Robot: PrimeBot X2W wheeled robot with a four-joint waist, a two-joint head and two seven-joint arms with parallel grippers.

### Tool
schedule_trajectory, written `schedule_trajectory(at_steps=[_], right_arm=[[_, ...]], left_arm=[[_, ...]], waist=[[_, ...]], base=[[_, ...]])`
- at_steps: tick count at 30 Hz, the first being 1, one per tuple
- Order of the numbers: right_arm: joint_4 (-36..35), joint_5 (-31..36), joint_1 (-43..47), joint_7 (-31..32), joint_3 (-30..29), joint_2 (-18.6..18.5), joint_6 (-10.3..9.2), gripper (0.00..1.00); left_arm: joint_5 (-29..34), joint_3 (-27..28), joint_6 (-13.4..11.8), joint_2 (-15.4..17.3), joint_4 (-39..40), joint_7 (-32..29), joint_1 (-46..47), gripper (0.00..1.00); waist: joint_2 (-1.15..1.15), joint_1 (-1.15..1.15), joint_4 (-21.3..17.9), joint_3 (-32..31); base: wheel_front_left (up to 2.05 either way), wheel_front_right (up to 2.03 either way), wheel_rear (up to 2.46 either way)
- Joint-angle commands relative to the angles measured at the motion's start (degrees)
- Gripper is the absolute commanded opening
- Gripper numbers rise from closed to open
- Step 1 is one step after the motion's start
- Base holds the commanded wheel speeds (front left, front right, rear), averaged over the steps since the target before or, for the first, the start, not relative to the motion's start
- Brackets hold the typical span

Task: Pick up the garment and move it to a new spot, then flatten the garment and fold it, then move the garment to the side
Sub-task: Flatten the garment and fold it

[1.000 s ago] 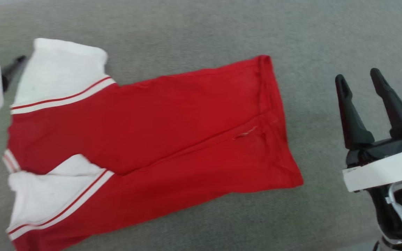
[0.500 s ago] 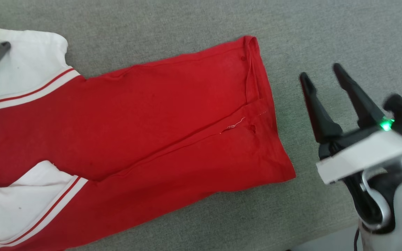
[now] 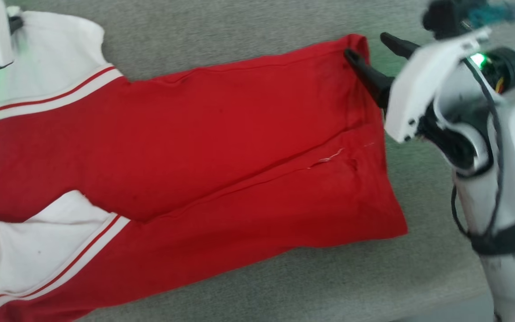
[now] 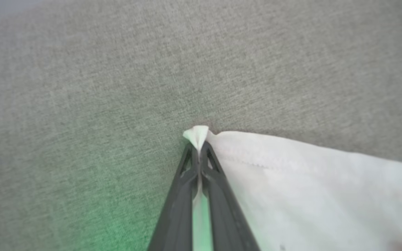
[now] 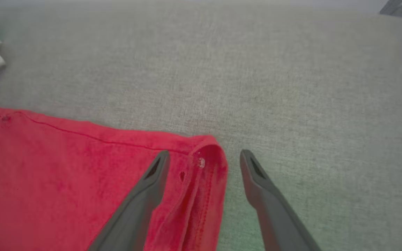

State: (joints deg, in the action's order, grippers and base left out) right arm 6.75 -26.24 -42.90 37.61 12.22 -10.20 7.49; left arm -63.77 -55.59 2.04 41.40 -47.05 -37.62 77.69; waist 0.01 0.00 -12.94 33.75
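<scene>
One garment (image 3: 221, 147), red-bodied with white sleeves, spread flat on the grey cloth surface (image 3: 239, 286) and laid left to right in the head view, striped sleeves at the left, hem at the right. Seemingly already narrowed by turning both sides in toward a lengthwise overlap down the middle, hence the long strip shape, with the lower sleeve (image 3: 38, 250) on top of the red. Lettering and number not in sight, probably face down or folded inside.

Pinched at the far left: left gripper (image 4: 198, 146) clamped tight on the outer corner of the upper white sleeve (image 3: 52, 53), with a small tuft of white cloth poking out past the tips. Gripped right at the corner, presumably to lift that edge without bunching the rest.

At the far right: right gripper (image 5: 205, 155) spread wide, straddling the far hem corner (image 5: 211, 164), one finger above red cloth, the other above bare surface. Holding nothing yet; cannot tell whether touching the fabric. Placed so, most likely, to close on that corner and match the left grip, giving two anchors along the far edge for an even lift or fold. Risk with too shallow a bite: hem slipping free and strip skewing.
</scene>
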Motion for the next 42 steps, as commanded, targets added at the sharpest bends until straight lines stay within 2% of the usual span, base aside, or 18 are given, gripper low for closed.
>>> schedule_trajectory(at_steps=[1, 5, 10, 12, 17, 24, 31, 37, 42], right_arm=[[2.07, -0.57, -1.95, 1.48, 1.1, -0.19, 0.0, 1.0], [10.9, -0.77, -7.52, 7.43, 4.15, -0.39, 0.0, 1.0], [19.79, -1.0, -8.9, 16.18, 7.48, -0.02, 0.0, 1.0], [20.91, -1.67, -9.08, 18.71, 8.47, 0.12, 0.02, 0.0], [19.48, -1.97, -10.21, 17.46, 7.84, -1.89, 0.0, 0.0], [13.99, -3.09, -8.9, 14.63, 5.99, -5.51, 0.0, 0.0], [6.21, -3.21, -3.51, 13.74, 3.44, -8.74, 0.0, 0.0], [-2.12, -3.07, 3.12, 14.55, -0.46, -10.89, 0.0, 0.0], [-9.61, -2.7, 10.05, 16.22, -4.61, -11.4, 0.0, 0.0]], left_arm=[[0.42, -2.01, 0.3, -2.16, -1.57, -0.77, -3.05, 0.0], [0.49, -1.95, 0.96, -4.34, -2.68, 0.15, -1.76, 0.0], [0.8, -2.2, 2.08, -6.07, -4.04, 1.17, -0.76, 0.0], [0.94, -2.23, 2.44, -6.46, -4.55, 1.81, -0.4, 0.0], [0.78, -1.73, 3.24, -7.51, -5.38, 3.69, 0.8, 0.0], [-0.02, -1.75, 4.45, -8.01, -3.74, 2.74, 2.73, 0.0], [-0.34, -3.03, 4.9, -6.2, 2.39, 0.67, 0.92, 0.0], [-1.89, -3.1, 2.68, -2.55, 12.2, -1.64, -2.78, 0.0], [-3.33, -3.38, -1.46, 1.87, 23.66, -3.88, -7.54, 0.0]], waist=[[-0.01, 0.0, 0.88, 0.45], [-0.01, 0.0, 2.2, 0.82], [-0.01, 0.0, 3.71, 0.77], [-0.01, 0.0, 4.18, 0.61], [-0.01, 0.0, 5.91, -0.64], [-0.01, 0.0, 8.98, -4.28], [-0.01, 0.0, 11.82, -8.29], [-0.01, 0.0, 13.69, -11.07], [-0.01, 0.0, 15.01, -13.01]], base=[[0.0, 0.0, 0.0], [0.0, 0.0, 0.0], [0.0, 0.0, 0.0], [0.0, 0.0, 0.0], [0.0, 0.0, 0.0], [0.0, 0.0, 0.0], [0.0, 0.0, 0.0], [0.0, 0.0, 0.0], [0.0, 0.0, 0.0]])
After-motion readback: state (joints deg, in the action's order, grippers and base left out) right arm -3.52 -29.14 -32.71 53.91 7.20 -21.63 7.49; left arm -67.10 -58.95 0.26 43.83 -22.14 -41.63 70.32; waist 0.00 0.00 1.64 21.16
